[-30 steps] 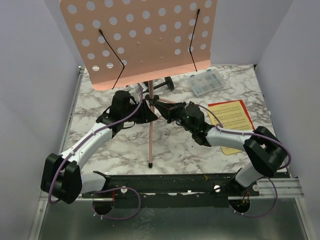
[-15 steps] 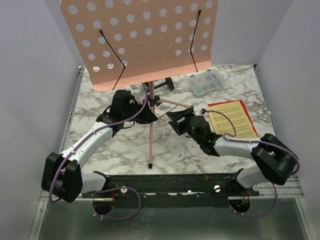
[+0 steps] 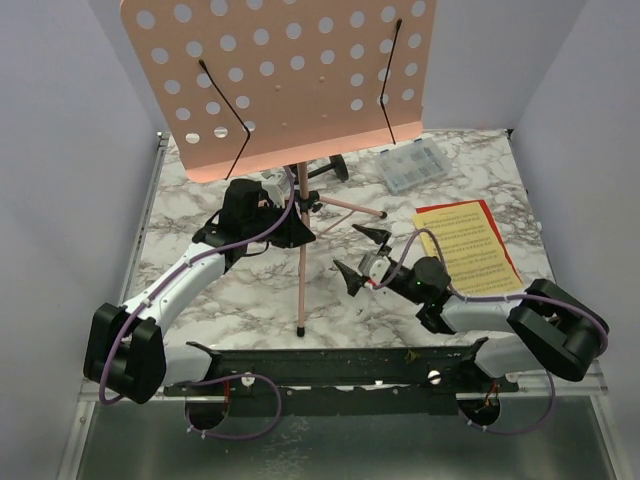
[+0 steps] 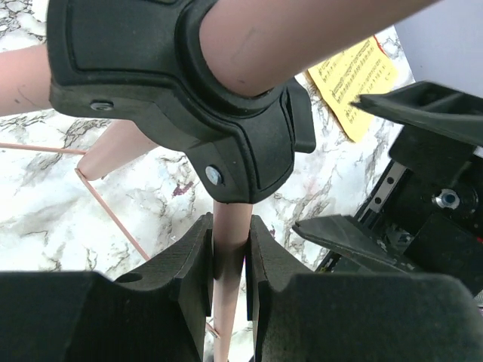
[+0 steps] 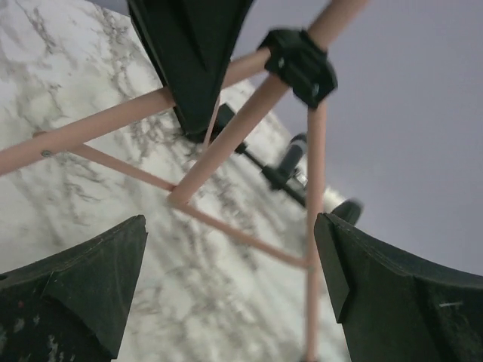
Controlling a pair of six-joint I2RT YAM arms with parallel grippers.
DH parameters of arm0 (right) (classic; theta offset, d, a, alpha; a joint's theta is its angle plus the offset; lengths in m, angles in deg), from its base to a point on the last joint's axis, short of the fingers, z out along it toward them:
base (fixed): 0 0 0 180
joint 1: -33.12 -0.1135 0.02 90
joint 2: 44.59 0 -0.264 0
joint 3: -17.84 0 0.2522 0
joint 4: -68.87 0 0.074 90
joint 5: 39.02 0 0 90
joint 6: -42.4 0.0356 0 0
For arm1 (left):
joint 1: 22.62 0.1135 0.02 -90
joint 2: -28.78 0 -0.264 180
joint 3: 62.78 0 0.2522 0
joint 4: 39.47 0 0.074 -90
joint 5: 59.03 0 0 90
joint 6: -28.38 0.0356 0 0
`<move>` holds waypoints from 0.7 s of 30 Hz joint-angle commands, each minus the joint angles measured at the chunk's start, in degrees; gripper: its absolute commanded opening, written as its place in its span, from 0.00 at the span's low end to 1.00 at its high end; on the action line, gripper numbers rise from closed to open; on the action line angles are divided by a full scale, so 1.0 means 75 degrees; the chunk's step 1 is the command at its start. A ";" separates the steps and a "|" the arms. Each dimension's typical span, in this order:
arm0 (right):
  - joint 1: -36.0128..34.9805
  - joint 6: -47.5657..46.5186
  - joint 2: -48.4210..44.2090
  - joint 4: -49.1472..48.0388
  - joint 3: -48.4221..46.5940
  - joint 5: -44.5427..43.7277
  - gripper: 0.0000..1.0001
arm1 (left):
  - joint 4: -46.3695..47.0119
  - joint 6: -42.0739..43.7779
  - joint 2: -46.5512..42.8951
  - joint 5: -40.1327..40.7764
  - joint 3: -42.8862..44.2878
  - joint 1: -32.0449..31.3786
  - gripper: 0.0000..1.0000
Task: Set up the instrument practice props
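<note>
1. From above, the music stand (image 3: 280, 85) rises at the back middle of the marble table (image 3: 190, 205). Its pink holed desk hides much of what sits behind its pole.
2. The left gripper (image 3: 292, 226) is at the stand's pole, just under the desk. Only the left wrist view shows the grip plainly: both fingers (image 4: 185, 271) are clamped on a pink tube right below the stand's black hub (image 4: 189, 90).
3. The right gripper (image 3: 362, 256) hangs to the right of the pole, apart from it, released with its jaws spread wide. Its own camera looks across between them at the stand's legs.
4. The microphone (image 5: 289, 162) shows, blurred, beyond those legs in the right wrist view. From above only a dark round bit peeks out behind the pole.
5. The sheet-music pages (image 3: 468, 250) lie flat to the right of the stand. The left wrist view catches just a yellow corner.
6. A clear box (image 3: 412, 165) sits right of the stand, behind the pages, seen from above only.
7. Count: one stand, three pink tubes spreading from its hub, two black wire holders (image 3: 223, 97) on its desk, one microphone, one yellow page on one red, one box, two arms.
</note>
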 commanded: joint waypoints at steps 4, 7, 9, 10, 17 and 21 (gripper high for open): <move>0.0018 -0.5310 0.0737 -0.0064 -0.1616 0.2024 0.99 | -0.0554 -0.0044 0.0436 0.0355 -0.0218 0.0123 0.00; 0.0056 -0.5696 0.1206 0.0285 -0.2181 0.2211 0.94 | -0.0530 -0.0055 0.0449 0.0302 -0.0217 0.0123 0.00; 0.0085 -0.5748 0.1467 0.0346 -0.2462 0.2329 0.86 | -0.0532 -0.0055 0.0409 0.0301 -0.0221 0.0123 0.00; 0.0108 -0.5723 0.1567 0.0378 -0.2585 0.2400 0.83 | -0.0532 -0.0055 0.0396 0.0302 -0.0227 0.0123 0.00; 0.0211 -0.5442 0.2111 0.0123 -0.2951 0.2296 0.49 | -0.0517 -0.0043 0.0241 0.0342 -0.0256 0.0123 0.00; 0.0246 -0.5194 0.2314 0.0023 -0.3040 0.2182 0.45 | -0.0500 -0.0085 0.0237 0.0275 -0.0247 0.0121 0.00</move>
